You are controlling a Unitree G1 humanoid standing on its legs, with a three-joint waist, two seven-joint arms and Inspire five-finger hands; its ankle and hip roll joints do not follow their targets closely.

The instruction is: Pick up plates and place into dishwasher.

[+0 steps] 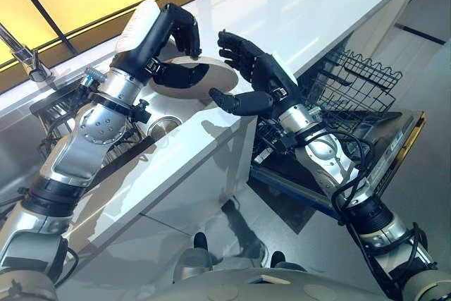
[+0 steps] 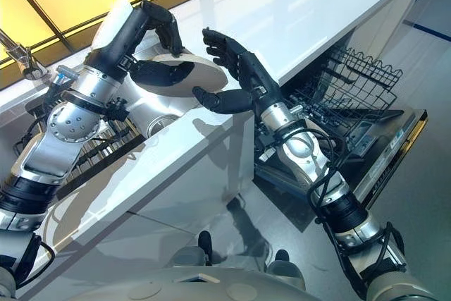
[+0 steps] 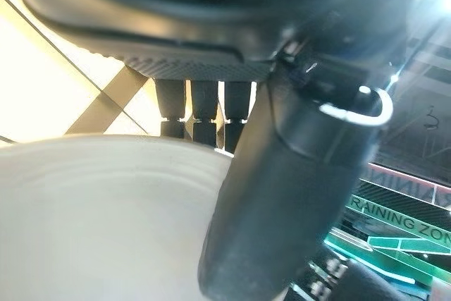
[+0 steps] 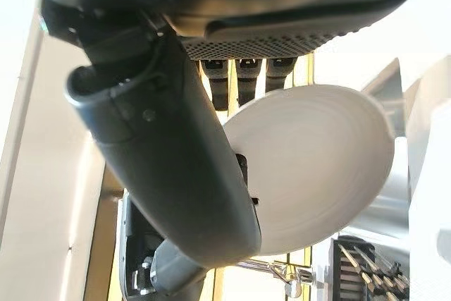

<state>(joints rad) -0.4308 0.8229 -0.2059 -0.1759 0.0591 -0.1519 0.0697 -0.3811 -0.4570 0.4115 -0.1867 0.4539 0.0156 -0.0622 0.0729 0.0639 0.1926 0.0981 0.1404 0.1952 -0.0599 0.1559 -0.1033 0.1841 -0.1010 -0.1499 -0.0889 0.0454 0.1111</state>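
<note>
A white plate (image 1: pixel 215 75) is held above the sink's edge, with my left hand (image 1: pixel 163 33) shut on it: fingers curl over its far rim and the thumb (image 3: pixel 282 195) lies across its face (image 3: pixel 91 209). My right hand (image 1: pixel 262 74) is open just right of the plate, fingers spread above the near rim and thumb (image 4: pixel 169 153) below it. Whether it touches the plate (image 4: pixel 317 153) I cannot tell. The dishwasher's black wire rack (image 1: pixel 352 79) is pulled out over its lowered door (image 1: pixel 398 149), to the right of and below my right hand.
A white counter (image 1: pixel 303 12) runs back to the right. Below the plate is a steel sink with a round drain (image 1: pixel 163 126); a wire rack (image 1: pixel 56 103) and a faucet (image 1: pixel 28 58) are at the left. The floor lies in front of the counter.
</note>
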